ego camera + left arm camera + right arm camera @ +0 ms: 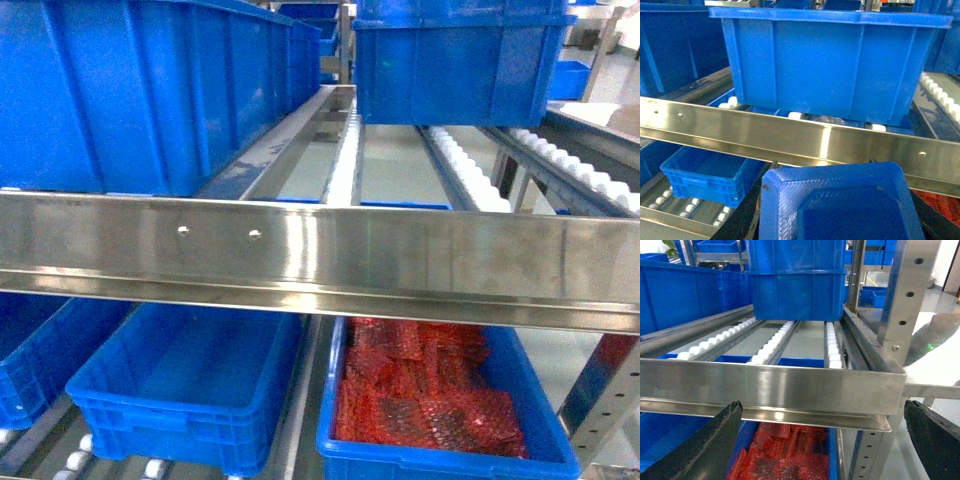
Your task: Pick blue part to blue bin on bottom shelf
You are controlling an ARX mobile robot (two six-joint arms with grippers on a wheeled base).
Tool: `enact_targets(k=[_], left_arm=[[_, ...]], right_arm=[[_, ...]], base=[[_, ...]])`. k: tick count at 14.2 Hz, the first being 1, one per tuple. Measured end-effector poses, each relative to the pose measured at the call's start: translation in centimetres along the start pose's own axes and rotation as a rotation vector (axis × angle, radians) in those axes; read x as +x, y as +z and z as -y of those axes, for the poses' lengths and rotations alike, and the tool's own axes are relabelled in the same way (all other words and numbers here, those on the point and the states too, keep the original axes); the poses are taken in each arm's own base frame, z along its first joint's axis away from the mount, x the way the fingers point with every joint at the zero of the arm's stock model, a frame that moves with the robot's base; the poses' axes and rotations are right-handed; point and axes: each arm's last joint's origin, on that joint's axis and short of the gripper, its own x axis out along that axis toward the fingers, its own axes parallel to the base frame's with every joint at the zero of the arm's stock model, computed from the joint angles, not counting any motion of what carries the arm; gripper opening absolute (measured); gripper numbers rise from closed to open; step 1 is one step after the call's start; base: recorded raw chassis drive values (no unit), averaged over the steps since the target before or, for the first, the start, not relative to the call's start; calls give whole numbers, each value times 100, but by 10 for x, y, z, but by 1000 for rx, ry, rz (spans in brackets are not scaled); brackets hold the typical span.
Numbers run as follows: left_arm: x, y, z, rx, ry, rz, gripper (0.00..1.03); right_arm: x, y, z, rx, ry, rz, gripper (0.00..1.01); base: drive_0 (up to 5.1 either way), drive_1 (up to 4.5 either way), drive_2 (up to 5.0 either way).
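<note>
The left gripper (840, 210) seems closed around the blue part (840, 200), though its fingers barely show. The right gripper (822, 440) gapes wide, holding nothing, above the blue bin (190, 400) on the bottom shelf (685, 212).

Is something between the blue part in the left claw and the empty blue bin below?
Nothing visible lies directly between blue part and blue bin; the steel front bar crosses just above that path.
</note>
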Motion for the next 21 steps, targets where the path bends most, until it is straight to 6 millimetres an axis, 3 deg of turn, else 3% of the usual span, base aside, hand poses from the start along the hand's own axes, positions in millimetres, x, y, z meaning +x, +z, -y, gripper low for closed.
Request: enact_targets(k=[3, 21], left_arm=[[0, 0, 0, 0, 1, -1, 43], [0, 0, 0, 0, 4, 1, 43]], right_arm=[[0, 0, 0, 0, 0, 3, 98], [0, 0, 0, 0, 3, 3, 98]], base=[[-503, 242, 242], [0, 0, 0]])
